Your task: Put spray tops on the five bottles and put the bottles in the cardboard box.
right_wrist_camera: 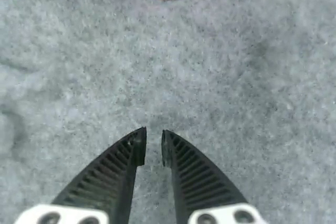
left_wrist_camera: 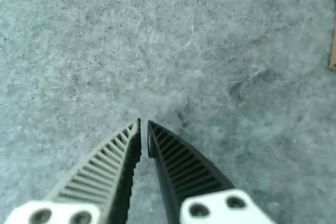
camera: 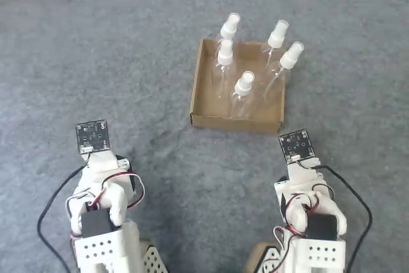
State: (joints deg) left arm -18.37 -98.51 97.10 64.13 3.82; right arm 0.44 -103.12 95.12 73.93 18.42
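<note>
The five clear plastic bottles with white spray tops stand upright in the shallow brown cardboard box, so the task looks finished. This is probably why the left gripper and right gripper hang over the grey carpet, jaws almost closed, holding nothing.

Robot lab, grey felt tabletop

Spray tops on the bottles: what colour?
White. All five spray tops match; the high view shows them best.
</note>
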